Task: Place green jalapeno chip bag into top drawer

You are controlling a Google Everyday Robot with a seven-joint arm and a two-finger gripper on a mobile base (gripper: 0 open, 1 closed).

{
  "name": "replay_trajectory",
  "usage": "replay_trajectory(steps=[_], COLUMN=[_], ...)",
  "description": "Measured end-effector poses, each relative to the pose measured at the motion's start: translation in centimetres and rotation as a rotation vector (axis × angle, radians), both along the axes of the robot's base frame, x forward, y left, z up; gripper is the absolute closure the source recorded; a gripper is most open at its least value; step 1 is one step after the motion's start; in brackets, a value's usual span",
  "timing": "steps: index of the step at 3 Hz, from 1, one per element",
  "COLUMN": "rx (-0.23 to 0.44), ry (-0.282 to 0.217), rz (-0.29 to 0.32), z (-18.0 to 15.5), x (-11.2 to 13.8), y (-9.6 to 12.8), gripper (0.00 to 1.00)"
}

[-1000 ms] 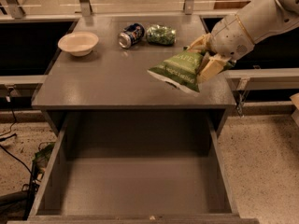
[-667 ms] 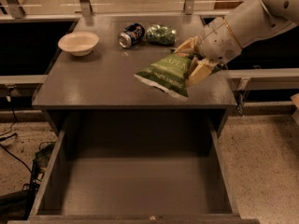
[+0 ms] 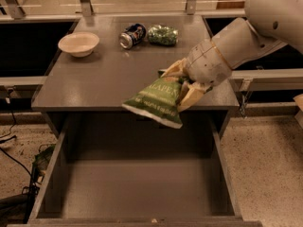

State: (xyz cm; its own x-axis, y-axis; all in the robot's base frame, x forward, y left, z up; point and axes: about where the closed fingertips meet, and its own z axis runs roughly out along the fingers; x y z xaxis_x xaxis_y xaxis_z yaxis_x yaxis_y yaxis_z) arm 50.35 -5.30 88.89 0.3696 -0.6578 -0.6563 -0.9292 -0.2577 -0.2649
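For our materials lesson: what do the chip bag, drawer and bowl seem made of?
Green jalapeno chip bag, clamped in the gripper above the cabinet's front edge: creased, probably plastic film. Top drawer: flat matte grey, likely metal. Bowl: smooth, pale; ceramic or plastic.

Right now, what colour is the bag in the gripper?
Light green chip bag, pale lettering, in the gripper by the cabinet edge; camera view.

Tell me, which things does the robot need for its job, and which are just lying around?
Needed: green jalapeno chip bag, clamped in the gripper over the front edge of the cabinet; top drawer, open below.
Lying about: white bowl, soda can, small dark-green bag, all at the cabinet's back.
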Motion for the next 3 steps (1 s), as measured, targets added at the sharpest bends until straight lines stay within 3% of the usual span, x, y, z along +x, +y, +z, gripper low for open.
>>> replay_trajectory(steps=[1,2,3], rx=[0.007,-0.039,-0.039], ry=[-0.003,0.027,0.027], rz=[0.030,-0.015,-0.015], z=[-0.8,-4.0,-4.0], x=[-2.3,-3.8,-3.8], y=[0.0,-1.5,-1.5], gripper=[1.00,1.00,1.00])
